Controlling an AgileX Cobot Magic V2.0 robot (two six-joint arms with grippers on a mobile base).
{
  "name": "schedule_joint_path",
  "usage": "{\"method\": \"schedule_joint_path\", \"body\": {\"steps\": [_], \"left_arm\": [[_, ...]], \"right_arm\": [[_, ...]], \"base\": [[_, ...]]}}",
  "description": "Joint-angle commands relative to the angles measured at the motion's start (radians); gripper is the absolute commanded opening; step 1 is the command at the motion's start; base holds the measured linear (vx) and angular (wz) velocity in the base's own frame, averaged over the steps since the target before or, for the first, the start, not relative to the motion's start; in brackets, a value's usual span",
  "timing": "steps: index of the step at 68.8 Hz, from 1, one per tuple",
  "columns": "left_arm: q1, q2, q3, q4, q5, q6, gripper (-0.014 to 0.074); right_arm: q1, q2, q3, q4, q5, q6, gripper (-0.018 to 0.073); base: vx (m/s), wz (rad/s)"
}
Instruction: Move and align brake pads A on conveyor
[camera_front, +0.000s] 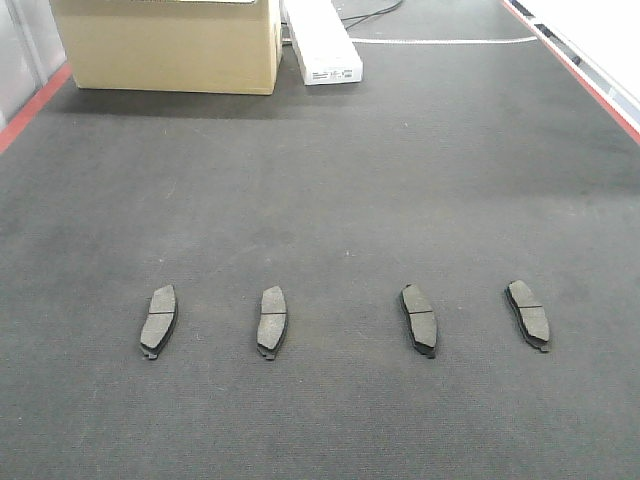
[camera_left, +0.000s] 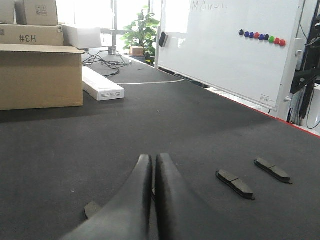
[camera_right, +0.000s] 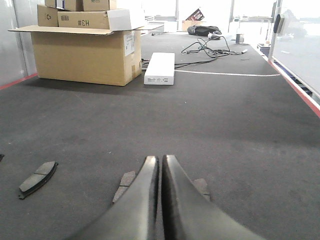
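I see both the left gripper (camera_left: 152, 165) and right gripper (camera_right: 161, 165) clenched, empty. Brake pads (camera_front: 272, 320) ahead of them look stiff, dense, thin; I'd pinch across the long edges.

Conveyor (camera_front: 330, 170): dark charcoal textured belt, red rails along both sides. Four brake pads A lie flat on it in one row, well apart: (camera_front: 159, 320), (camera_front: 272, 320), (camera_front: 419, 319), (camera_front: 528, 314). At the far end, cardboard box (camera_front: 168, 42) and white carton (camera_front: 321, 40), side by side
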Motion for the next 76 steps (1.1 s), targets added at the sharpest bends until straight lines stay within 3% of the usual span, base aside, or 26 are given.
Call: {"method": "schedule_joint_path", "body": {"steps": [1,44,53,67,76], "left_arm": [[-0.003,0.013,-0.02,0.013,-0.064,-0.004,-0.0007],[0.017,0.011,0.032,-0.004,-0.062,0.001,-0.0008],[0.119,0.011,0.14,-0.045,-0.111,0.043,-0.0008],[0.316,0.011,0.351,-0.215,-0.372,0.209,-0.0008],[0.459,-0.037,0.436,-0.306,-0.424,0.259,-0.0008]], "right_arm": [[-0.007,-0.003,-0.023,-0.011,-0.058,-0.004,-0.0011],[-0.007,-0.003,-0.023,-0.011,-0.057,-0.004,-0.0011],[-0.007,-0.003,-0.023,-0.011,-0.057,-0.004,-0.0011],[-0.007,-0.003,-0.023,-0.012,-0.055,-0.004,-0.0011],[-0.007,-0.003,-0.023,-0.012,-0.055,-0.005,-0.0011]], "base": [[0.0,0.0],[0.0,0.0],[0.0,0.0],[0.0,0.0],[0.0,0.0]]}}
